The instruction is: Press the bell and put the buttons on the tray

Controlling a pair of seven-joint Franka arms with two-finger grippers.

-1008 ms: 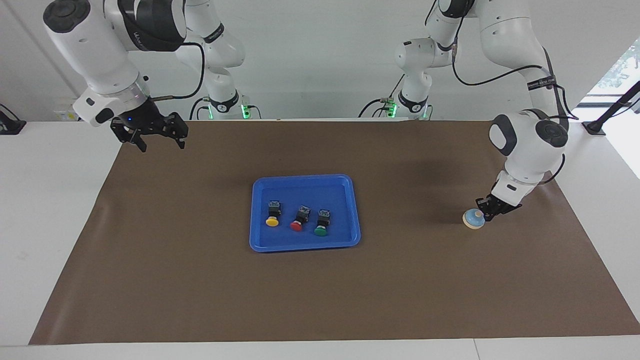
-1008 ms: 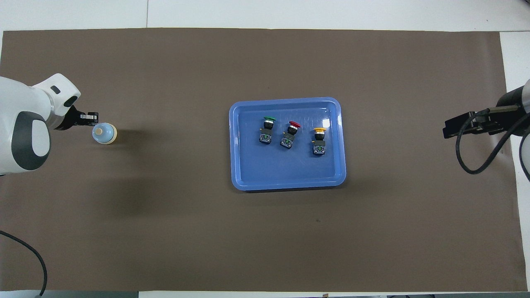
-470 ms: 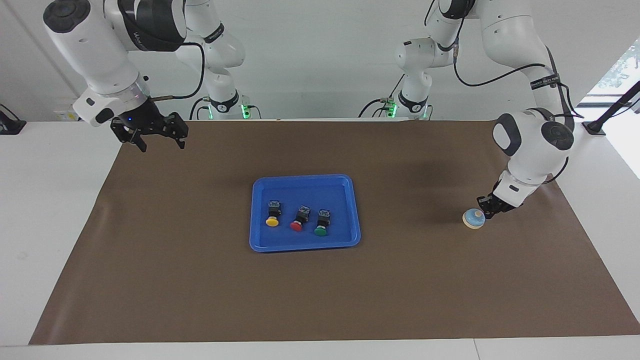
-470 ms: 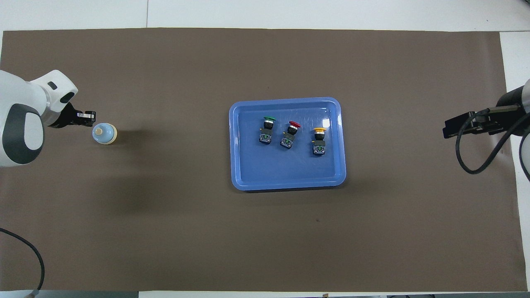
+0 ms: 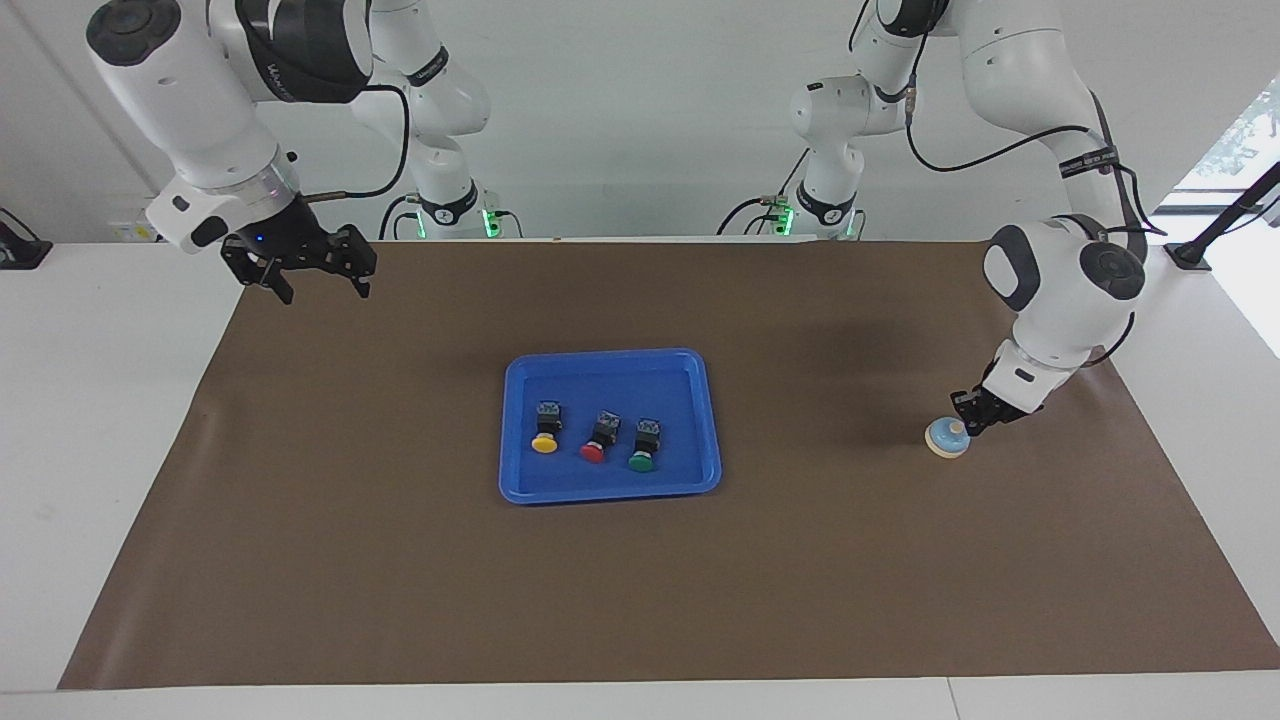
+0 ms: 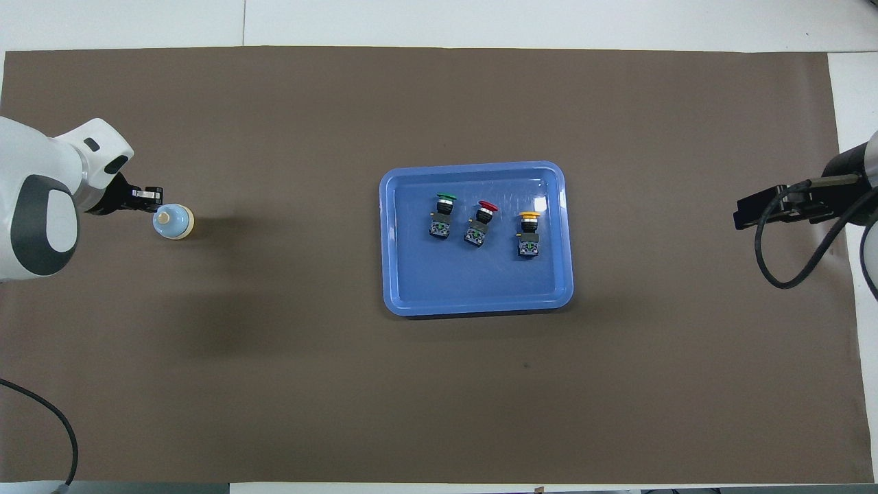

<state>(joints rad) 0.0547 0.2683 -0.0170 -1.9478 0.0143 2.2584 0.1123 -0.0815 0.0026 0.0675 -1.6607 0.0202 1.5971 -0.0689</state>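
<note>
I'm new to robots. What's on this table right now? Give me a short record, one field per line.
tray: blue, mid-table
yellow button: in tray, toward right arm's end
red button: in tray, middle
green button: in tray, toward left arm's end
bell: on mat, toward left arm's end
left gripper: shut, tip at bell's knob
right gripper: open, raised, waiting

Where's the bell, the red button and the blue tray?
bell [image 6: 175, 221], overhead view, on its light-blue dome.
red button [image 5: 592, 453], facing view, on its round red cap.
tray [image 6: 473, 298], overhead view, on its bare blue floor.
</note>
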